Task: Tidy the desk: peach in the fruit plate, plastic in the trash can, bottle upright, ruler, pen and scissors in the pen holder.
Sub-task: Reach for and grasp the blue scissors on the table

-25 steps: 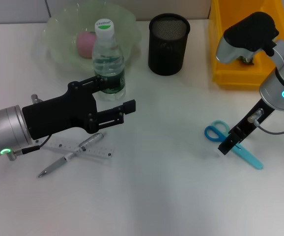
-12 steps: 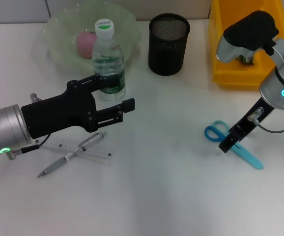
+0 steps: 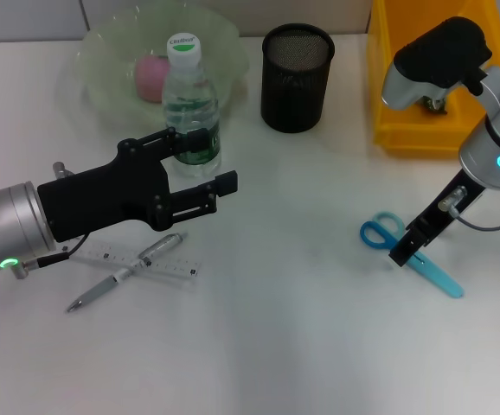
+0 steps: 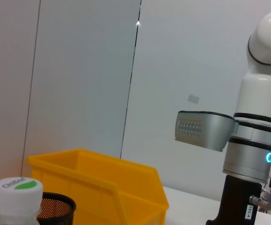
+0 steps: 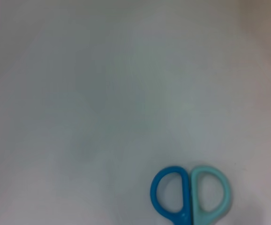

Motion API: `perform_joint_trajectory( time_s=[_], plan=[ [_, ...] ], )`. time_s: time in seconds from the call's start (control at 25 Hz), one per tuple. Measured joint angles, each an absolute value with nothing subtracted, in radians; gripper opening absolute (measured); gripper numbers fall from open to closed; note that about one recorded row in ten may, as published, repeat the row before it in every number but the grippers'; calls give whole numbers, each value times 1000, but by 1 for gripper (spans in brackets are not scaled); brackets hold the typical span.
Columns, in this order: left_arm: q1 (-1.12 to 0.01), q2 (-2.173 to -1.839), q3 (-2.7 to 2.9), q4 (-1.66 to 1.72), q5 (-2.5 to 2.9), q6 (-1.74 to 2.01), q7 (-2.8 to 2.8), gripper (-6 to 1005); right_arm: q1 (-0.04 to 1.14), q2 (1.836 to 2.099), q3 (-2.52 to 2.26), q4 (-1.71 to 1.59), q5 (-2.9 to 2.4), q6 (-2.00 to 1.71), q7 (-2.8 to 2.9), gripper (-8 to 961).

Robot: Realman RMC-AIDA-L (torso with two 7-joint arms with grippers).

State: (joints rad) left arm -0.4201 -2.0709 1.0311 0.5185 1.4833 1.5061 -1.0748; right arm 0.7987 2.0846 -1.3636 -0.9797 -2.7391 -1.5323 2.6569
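The peach [image 3: 152, 75] already sits in the fruit plate [image 3: 103, 82], and the bottle [image 3: 190, 104] stands up straight just in front of that plate, so those jobs look done to me. My left gripper [image 3: 207, 173] is beside the bottle with its fingers spread apart and nothing in them; one finger is right by the bottle's label, the other is out over the table, so I think I am only letting the bottle stand by itself. The pen [image 3: 125, 272] and the ruler [image 3: 146, 261] lie crossed on the table just under my left arm. My right gripper [image 3: 410, 246] is down low on the scissors [image 3: 410, 255], near where the blades meet the handles, because I think the scissors go next into the pen holder [image 3: 297, 76]. Its fingers are not closed on them. The blue handle rings poke out to one side of it, and the light blue blade pokes out the other side.
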Motion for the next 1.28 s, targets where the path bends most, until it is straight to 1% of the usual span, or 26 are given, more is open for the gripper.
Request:
perform_joint_trajectory(
  time_s=[1.28],
  plan=[
    [-437,-2072,1038,508,1484,1443,-1063,739,818,2085,-1391,-945,-2741,-1506,2665,780]
  ],
)
